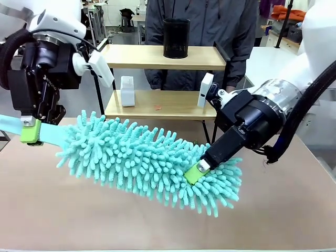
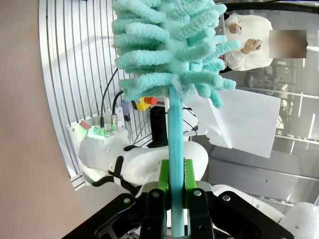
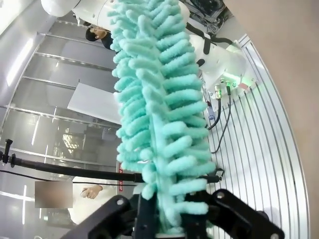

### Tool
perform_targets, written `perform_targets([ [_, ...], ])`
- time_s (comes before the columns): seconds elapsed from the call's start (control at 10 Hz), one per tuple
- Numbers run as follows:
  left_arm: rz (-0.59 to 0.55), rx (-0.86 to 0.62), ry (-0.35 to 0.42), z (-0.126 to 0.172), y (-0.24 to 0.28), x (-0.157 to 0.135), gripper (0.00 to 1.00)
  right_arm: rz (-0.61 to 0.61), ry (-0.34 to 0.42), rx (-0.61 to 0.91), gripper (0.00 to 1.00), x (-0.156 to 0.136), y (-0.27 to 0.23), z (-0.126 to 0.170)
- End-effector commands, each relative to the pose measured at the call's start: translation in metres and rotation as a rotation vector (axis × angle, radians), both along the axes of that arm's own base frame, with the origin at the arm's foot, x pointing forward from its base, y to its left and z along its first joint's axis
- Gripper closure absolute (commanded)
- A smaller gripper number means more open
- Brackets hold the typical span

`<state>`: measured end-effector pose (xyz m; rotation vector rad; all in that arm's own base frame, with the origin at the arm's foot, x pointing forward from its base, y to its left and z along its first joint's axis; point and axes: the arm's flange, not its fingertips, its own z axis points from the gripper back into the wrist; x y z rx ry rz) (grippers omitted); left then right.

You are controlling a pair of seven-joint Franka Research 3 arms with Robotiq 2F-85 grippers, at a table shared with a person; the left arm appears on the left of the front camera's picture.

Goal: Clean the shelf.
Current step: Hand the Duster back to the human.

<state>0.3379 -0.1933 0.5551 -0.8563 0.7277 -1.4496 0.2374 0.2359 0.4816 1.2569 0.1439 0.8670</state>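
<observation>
1. The left tool (image 1: 31, 131) is clamped on the flat teal handle (image 1: 50, 134) of a teal duster (image 1: 147, 160); in the left wrist view the green pads (image 2: 163, 175) press the handle (image 2: 175, 149) from both sides.
2. The right tool (image 1: 195, 172) is closed on the far end of the duster, its green pad (image 1: 193, 174) sunk among the fluffy strands; in the right wrist view the black fingers (image 3: 144, 214) pinch the duster (image 3: 154, 109) at its base.
3. Between the 2 tools the duster hangs in a slanted line above the tan desk (image 1: 79, 210), higher at the left tool and lower at the right one.
4. The shelf (image 1: 157, 105) stands at the far side of the desk, behind the duster, its 2 wooden boards in a thin black frame.
5. On the top board sits a black mesh cup (image 1: 176, 38). On the lower board a white box (image 1: 127, 91) stands to the left.
6. A person in a dark jacket (image 1: 210, 26) stands just behind the shelf.
</observation>
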Motion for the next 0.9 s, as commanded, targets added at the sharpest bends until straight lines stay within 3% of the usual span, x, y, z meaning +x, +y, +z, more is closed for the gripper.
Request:
perform_targets([
  [0.0, -0.009, 0.021, 0.01, 0.017, 0.005, 0.009, 0.88, 0.011, 0.001, 0.015, 1.0, -0.006, -0.002, -0.005],
  [0.1, -0.003, 0.028, 0.008, 0.016, 0.006, 0.008, 0.4, 0.013, 0.004, 0.01, 1.0, -0.007, -0.002, -0.005],
  [0.2, 0.005, 0.012, 0.002, 0.017, 0.006, 0.008, 0.31, 0.015, 0.005, 0.007, 1.0, -0.007, -0.002, -0.005],
  [0.3, 0.009, 0.012, -0.003, 0.018, 0.007, 0.007, 0.0, 0.015, 0.003, 0.007, 1.0, -0.007, -0.002, -0.005],
  [0.5, 0.047, 0.014, -0.027, 0.021, 0.013, 0.008, 0.0, -0.001, -0.005, 0.015, 1.0, -0.006, -0.009, -0.004],
  [0.6, 0.119, -0.001, -0.045, 0.025, 0.027, 0.012, 0.06, -0.017, -0.006, 0.028, 1.0, -0.005, -0.018, -0.002],
  [0.7, 0.299, -0.013, -0.097, 0.028, 0.05, 0.021, 0.0, -0.032, -0.005, 0.031, 1.0, -0.005, -0.033, 0.003],
  [0.8, 0.438, -0.09, -0.093, 0.035, 0.085, 0.025, 0.0, -0.013, 0.017, 0.046, 1.0, -0.005, -0.056, 0.013],
])
